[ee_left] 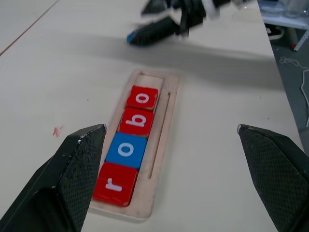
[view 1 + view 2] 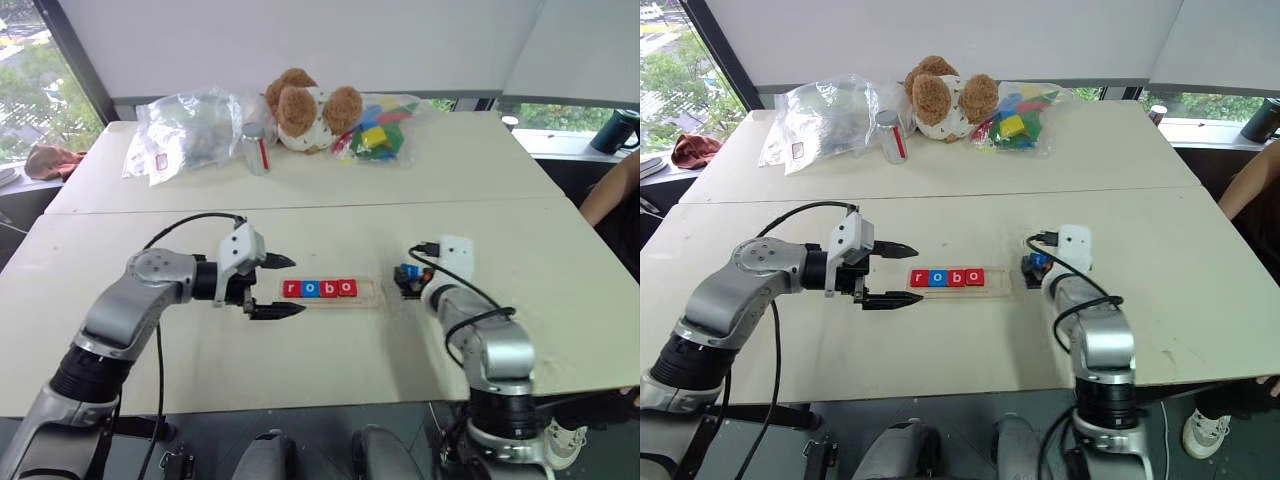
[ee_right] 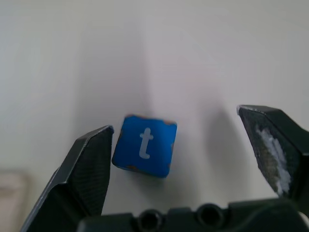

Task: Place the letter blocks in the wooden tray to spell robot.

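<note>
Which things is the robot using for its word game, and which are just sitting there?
For the game: wooden tray; tiles r, o, b, o in it; blue t tile between the open right claw.

Just sitting there: teddy bear, plastic bags, bagged toy blocks, small jar.

Lying pale across mid-frame, two-part surface (image 2: pixel 330 160) with a seam running side to side. Rising behind, white wall (image 2: pixel 300 40). Glowing green at upper left, window (image 2: pixel 40 70).

I log red r tile (image 1: pixel 115 183), blue o tile (image 1: pixel 125 150), two red tiles beyond, blue t tile (image 3: pixel 144 152) with white letter, pale wooden tray (image 1: pixel 161 145).
</note>
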Controlling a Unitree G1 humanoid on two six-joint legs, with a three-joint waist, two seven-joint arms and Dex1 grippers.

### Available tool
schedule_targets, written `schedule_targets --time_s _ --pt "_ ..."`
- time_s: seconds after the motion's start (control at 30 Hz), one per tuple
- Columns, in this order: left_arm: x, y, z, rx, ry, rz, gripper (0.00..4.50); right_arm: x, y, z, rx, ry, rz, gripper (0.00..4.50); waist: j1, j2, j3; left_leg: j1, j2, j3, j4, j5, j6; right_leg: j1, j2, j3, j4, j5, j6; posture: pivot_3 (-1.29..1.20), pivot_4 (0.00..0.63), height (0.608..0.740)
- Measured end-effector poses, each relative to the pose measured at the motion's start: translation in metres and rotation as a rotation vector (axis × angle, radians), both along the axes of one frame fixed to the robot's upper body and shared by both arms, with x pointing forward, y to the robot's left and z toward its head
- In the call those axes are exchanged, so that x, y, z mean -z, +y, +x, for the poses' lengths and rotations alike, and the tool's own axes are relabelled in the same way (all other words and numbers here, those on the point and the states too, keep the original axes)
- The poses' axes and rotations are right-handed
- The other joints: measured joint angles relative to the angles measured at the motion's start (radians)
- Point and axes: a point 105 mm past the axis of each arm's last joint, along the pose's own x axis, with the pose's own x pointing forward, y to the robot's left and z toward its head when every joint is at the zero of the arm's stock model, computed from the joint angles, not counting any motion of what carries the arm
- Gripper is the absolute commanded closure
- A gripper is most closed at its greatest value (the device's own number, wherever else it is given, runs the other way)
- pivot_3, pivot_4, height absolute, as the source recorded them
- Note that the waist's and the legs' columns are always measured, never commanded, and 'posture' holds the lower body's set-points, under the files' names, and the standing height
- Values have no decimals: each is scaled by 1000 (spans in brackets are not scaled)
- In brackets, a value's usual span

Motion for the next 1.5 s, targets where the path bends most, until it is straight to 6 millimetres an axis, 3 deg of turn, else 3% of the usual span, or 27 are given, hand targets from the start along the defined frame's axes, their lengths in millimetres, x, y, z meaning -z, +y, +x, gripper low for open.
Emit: schedule_targets --time_s 0.1,0.17,0.3,0.43,0.6,0.83,0.93,0.97,1.1,1.3,1.5 --pt "-1 2 1 7 -1 5 0 -42 7 4 -298 -107 -58 20 -3 0 0 0 2 0 -1 -1 1 0 3 -1 -1 0 0 0 150 740" --pt "-2 3 0 20 -4 13 0 -47 11 -1 -516 -103 -115 20 -2 0 0 0 3 -1 -1 -2 3 1 4 -1 -3 0 0 0 150 740" --pt "-2 10 -1 31 0 51 0 -16 -7 -6 -767 47 -170 20 1 -1 1 0 2 1 0 -2 4 3 4 -1 -5 0 0 0 150 740" --pt "-4 13 -1 46 -5 65 0 -3 -20 -5 -925 133 -174 20 0 -1 1 0 2 2 1 -2 4 3 1 0 -5 0 0 0 150 740" --pt "-4 18 -3 32 -4 83 0 8 -37 6 -969 177 -223 20 -1 -1 1 0 3 2 0 -2 4 2 1 0 -5 0 0 0 150 740" --pt "1 26 -6 -2 21 103 0 22 -30 19 -1010 184 -226 20 -1 -1 1 0 2 2 0 -2 3 1 0 1 -5 0 0 0 150 740" --pt "-1 31 -6 -20 21 104 0 25 -27 20 -1034 194 -218 817 2 -1 1 0 2 2 0 -2 2 2 -1 0 -5 0 0 0 150 740" --pt "-1 31 -6 -20 21 105 0 26 -25 20 -1045 198 -212 1442 1 -1 1 0 2 2 0 -2 2 2 -1 1 -5 0 0 0 150 740" --pt "-1 31 -6 -20 21 108 0 28 -21 20 -1071 195 -207 3266 -1 -1 1 0 2 2 0 -1 1 2 -1 1 -5 0 0 0 150 740" --pt "0 34 -5 -26 20 117 0 25 -20 21 -1066 224 -163 3359 -1 -1 1 0 2 2 0 0 -2 2 -1 1 -5 0 0 0 150 740" --pt "1 43 -2 -44 16 154 0 -3 18 13 -1252 222 -187 3359 -1 0 1 0 2 1 0 -2 1 0 -1 0 -4 0 0 0 150 740"
